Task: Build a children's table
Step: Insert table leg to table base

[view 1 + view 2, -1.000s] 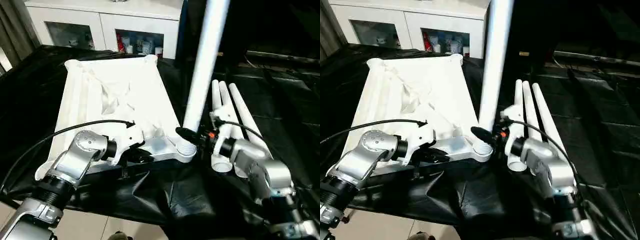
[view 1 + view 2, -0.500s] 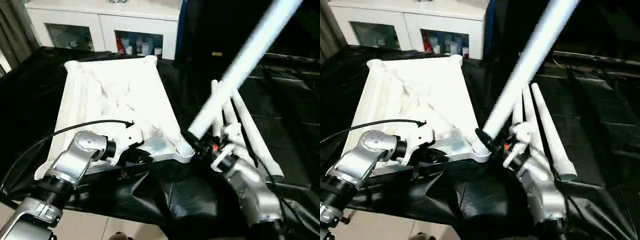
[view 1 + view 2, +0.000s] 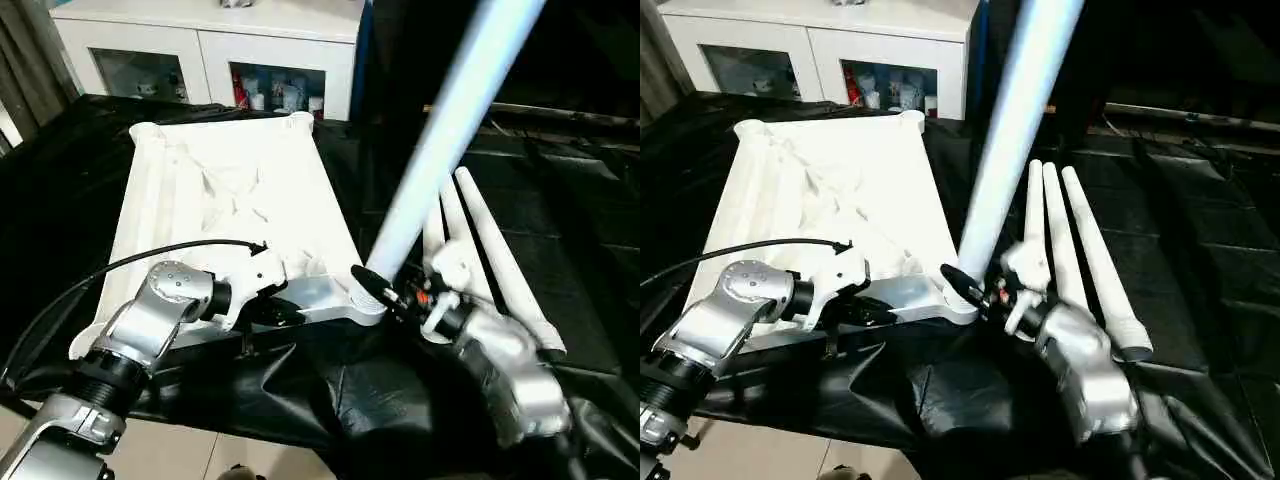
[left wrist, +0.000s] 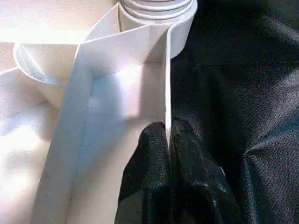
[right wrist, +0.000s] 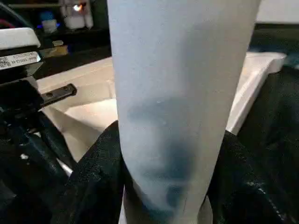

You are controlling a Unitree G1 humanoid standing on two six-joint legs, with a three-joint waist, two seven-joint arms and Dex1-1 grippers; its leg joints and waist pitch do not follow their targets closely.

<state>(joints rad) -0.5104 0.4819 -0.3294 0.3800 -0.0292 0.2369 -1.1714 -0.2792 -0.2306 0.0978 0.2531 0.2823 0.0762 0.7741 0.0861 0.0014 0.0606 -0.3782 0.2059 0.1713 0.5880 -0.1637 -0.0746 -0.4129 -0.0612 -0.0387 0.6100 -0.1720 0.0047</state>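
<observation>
White plastic rectangular tabletop (image 3: 230,200) lies underside up, ribs showing, on the black-sheeted worktop (image 3: 60,160). Left pincer (image 3: 290,316) sits at the tabletop's near edge, close to the near right corner socket (image 3: 368,302), fingers closed tight on the thin raised rim. Left wrist view shows what the head views can't: both black fingers (image 4: 152,168) pinch the rim wall (image 4: 167,93) from either side, and the threaded base of a leg sits in the round socket just beyond.

Right of that, one long tapered white tube leg (image 3: 450,130) rises from the corner socket, tilted away to the right rather than upright. Right pincer (image 3: 385,290) grips it low, just above the socket, fingers about half spread around the tube. Right wrist view has the tube (image 5: 182,102) close up between the black fingers (image 5: 96,182), with the tabletop behind; whether the thread is fully seated can't be told from there.

Further right, three more white tube legs (image 3: 1080,250) lie side by side on the worktop, just beside the right forearm. White cabinet with glass doors (image 3: 210,50) stands behind the worktop.
</observation>
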